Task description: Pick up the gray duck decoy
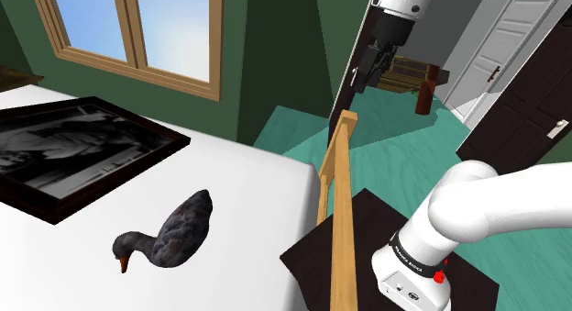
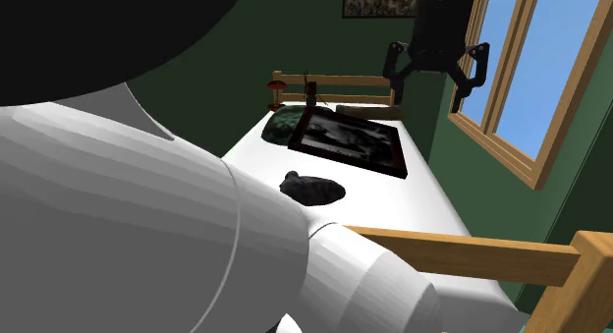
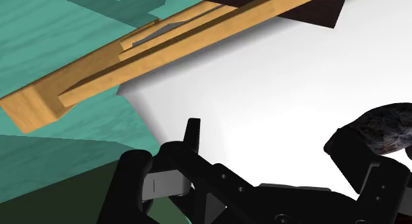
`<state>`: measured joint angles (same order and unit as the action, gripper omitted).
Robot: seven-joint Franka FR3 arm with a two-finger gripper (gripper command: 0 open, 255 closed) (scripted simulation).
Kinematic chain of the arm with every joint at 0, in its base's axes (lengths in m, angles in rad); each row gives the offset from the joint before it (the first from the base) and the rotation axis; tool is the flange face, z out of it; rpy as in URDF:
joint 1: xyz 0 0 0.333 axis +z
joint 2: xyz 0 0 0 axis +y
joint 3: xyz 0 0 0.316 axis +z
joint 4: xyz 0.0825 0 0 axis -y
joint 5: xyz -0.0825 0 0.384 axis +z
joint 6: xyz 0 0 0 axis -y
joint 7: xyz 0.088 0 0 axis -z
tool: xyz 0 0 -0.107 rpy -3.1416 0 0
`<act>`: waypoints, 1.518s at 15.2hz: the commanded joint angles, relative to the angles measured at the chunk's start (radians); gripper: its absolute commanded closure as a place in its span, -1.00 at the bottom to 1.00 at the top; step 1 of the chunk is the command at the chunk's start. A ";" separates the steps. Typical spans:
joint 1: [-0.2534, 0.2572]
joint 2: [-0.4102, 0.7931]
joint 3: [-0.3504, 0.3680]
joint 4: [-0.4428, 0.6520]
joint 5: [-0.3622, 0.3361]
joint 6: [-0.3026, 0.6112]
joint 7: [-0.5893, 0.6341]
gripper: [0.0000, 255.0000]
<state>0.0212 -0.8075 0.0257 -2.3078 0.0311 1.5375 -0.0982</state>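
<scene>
Pincer [image 2: 432, 82] hangs open, high above the white surface [image 1: 247, 194] — dark duck decoy [image 1: 172, 232] untouched

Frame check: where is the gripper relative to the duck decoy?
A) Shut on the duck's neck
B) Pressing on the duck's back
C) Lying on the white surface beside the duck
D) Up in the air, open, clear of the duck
D: in the second exterior view the gripper hangs high with its fingers spread, while the duck decoy sits untouched on the white surface.

Smooth white arm [image 1: 495, 204] with a lettered black band [image 1: 417, 253], red button [image 1: 440, 276] and all-black hand [image 2: 437, 81].
</scene>
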 commanded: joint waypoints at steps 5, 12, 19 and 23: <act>0.031 0.053 0.052 -0.050 0.040 0.107 0.027 -1.00; 0.084 0.188 0.148 -0.096 0.098 0.298 0.070 -1.00; 0.127 0.371 0.246 -0.085 0.129 0.483 0.116 -1.00; 0.145 0.493 0.303 -0.054 0.124 0.581 0.149 -1.00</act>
<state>0.1626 -0.3502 0.3141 -2.3710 0.1578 2.0898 0.0430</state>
